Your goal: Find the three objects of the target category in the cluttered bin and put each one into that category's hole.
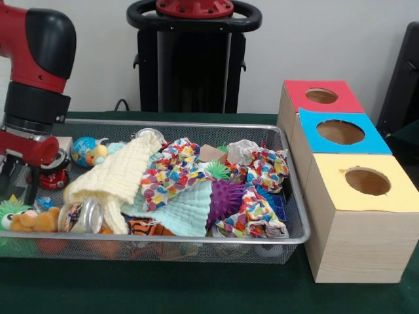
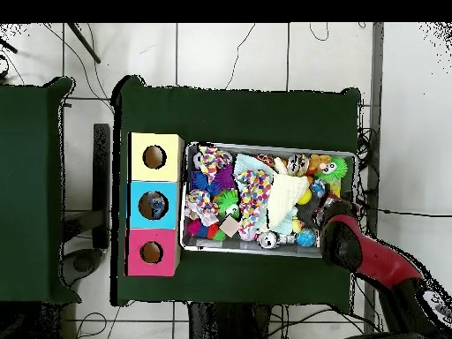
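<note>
My gripper (image 1: 18,186) hangs low over the left end of the wire mesh bin (image 1: 296,196), open, with only mesh showing between its fingers (image 1: 31,190). Beside it lie a red soda can, a globe ball (image 1: 82,150) and an orange plush (image 1: 36,221). A cream cloth (image 1: 114,176) covers the bin's middle, with a tin can (image 1: 84,216) under its edge. A purple spiky ball (image 1: 226,196) and a green one (image 1: 218,170) sit among patterned cloths (image 1: 171,169). Seen from overhead, the arm (image 2: 353,243) hides the gripper at the bin (image 2: 269,148).
Three wooden boxes with round holes stand in a row beside the bin: red-topped (image 1: 322,96), blue-topped (image 1: 340,132), yellow-topped (image 1: 366,181). In the overhead view the blue box's hole (image 2: 154,206) shows something inside. Green cloth covers the table (image 1: 196,288).
</note>
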